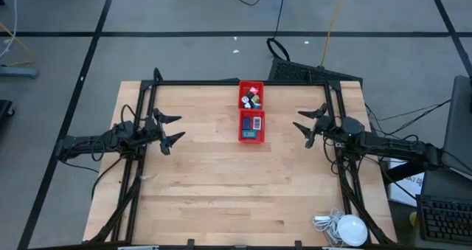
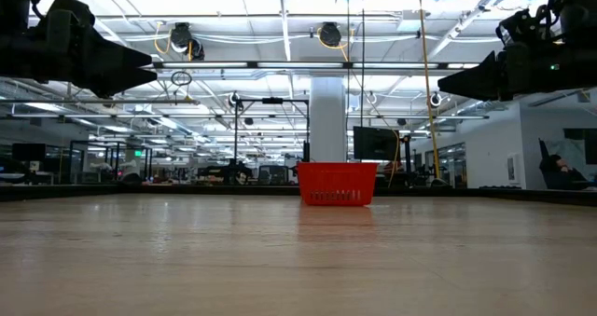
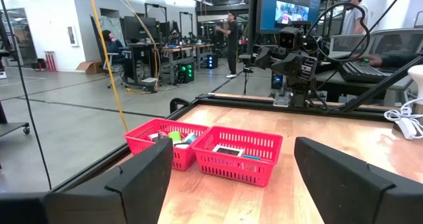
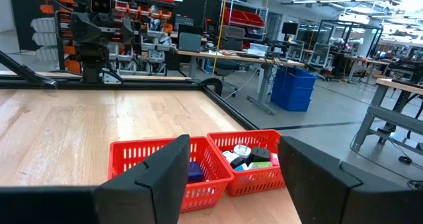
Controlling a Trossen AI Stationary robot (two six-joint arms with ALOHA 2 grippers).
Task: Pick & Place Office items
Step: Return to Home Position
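Observation:
Two red baskets stand end to end on the table at the middle of the far side. The far basket (image 1: 251,95) holds several small office items in green, white, black and red (image 4: 248,156). The near basket (image 1: 251,125) holds a blue piece (image 4: 193,171) and flat light pieces (image 3: 231,151). My left gripper (image 1: 173,128) hangs open above the table, left of the baskets, pointing level toward them. My right gripper (image 1: 304,122) hangs open right of the baskets, pointing level toward them. Neither has anything between its fingers (image 3: 145,178).
A white round lamp-like thing with a cord (image 1: 346,228) lies at the table's near right corner. Black frame rails (image 1: 221,82) run along the far edge and both sides. Bare wood (image 1: 236,183) stretches in front of the baskets. People stand in the room beyond.

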